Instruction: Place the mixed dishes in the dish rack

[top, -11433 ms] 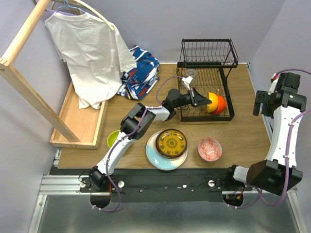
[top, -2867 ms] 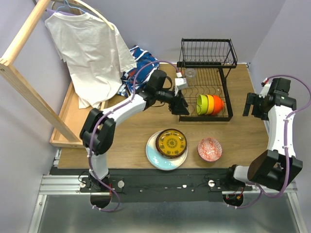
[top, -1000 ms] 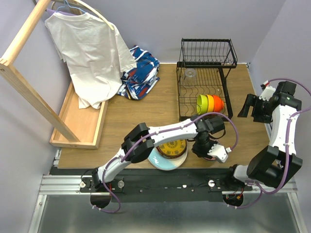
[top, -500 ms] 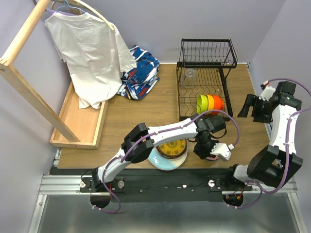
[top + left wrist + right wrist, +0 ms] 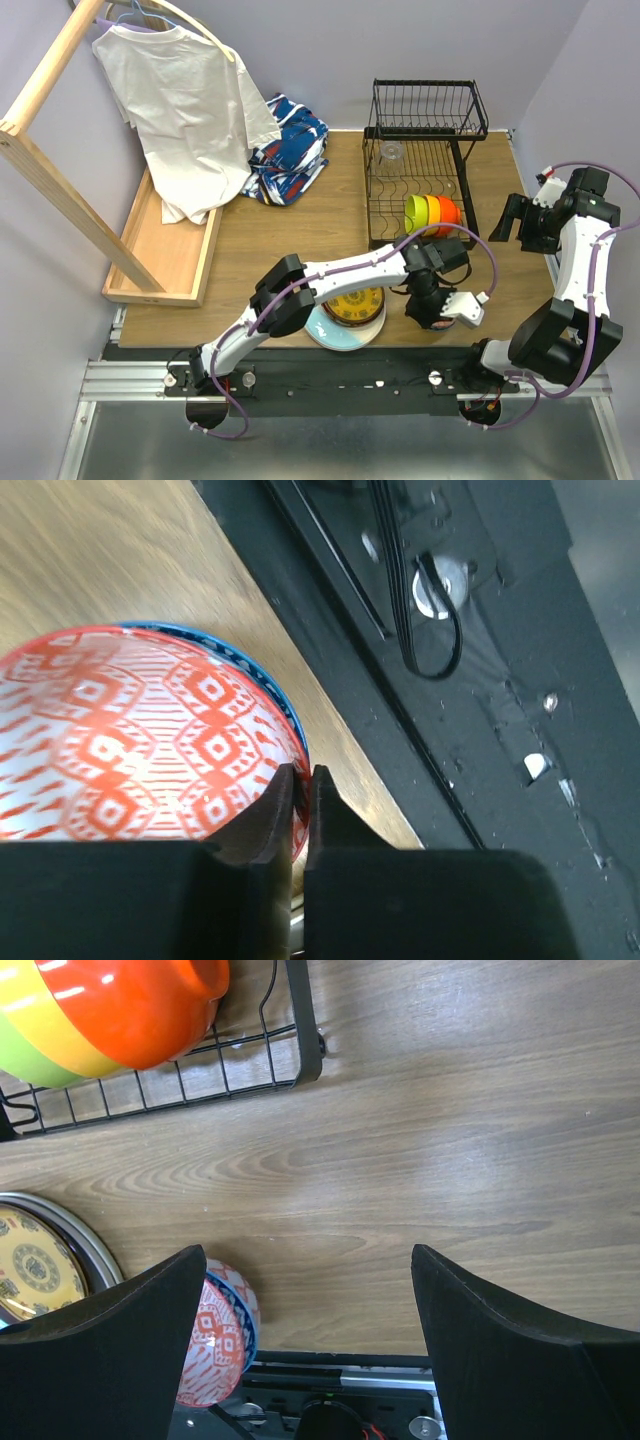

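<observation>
The stacked plates, a yellow-brown plate point(image 5: 352, 295) on a pale blue plate point(image 5: 322, 328), lie just left of the work spot. Behind them stands the black wire dish rack point(image 5: 372, 215), holding a green bowl point(image 5: 414, 213), yellow bowl point(image 5: 430, 211), orange bowl point(image 5: 449, 212) and glass cup point(image 5: 392, 152). The left arm reaches over the plates, wrist bent down at the bench's point(image 5: 300, 230) near edge. The left hand point(image 5: 297, 798) is clamped on the rim of the red/blue-patterned bowl point(image 5: 150, 750), which looks tipped. The right hand point(image 5: 307, 1260) hangs right of the rack, fingers wide apart.
</observation>
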Robot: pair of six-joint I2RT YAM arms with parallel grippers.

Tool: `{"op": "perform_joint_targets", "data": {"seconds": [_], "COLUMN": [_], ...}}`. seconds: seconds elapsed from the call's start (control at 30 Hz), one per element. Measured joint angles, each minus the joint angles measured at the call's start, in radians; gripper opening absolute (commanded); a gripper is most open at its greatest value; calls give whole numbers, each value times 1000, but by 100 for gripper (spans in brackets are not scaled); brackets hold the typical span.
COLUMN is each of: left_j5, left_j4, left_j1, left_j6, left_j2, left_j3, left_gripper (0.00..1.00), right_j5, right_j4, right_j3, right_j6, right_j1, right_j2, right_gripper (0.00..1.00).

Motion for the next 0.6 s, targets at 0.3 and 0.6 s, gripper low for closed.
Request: {"op": "perform_joint_targets", "data": {"seconds": [0.3, 0.6], "left_j5": [21, 56], "left_j4": [11, 7], "left_j1": [21, 77], "left_j6": [-43, -92], "left_j2": [-41, -94], "left_j3": [6, -16], "left_gripper": [0, 0], "right_j5": [0, 0], "right_j4": [0, -1], "right_j3": [0, 35], "right_j6": [11, 18], "right_j1": [0, 0], "right_j2": [0, 22], "right_gripper": [91, 91]}}
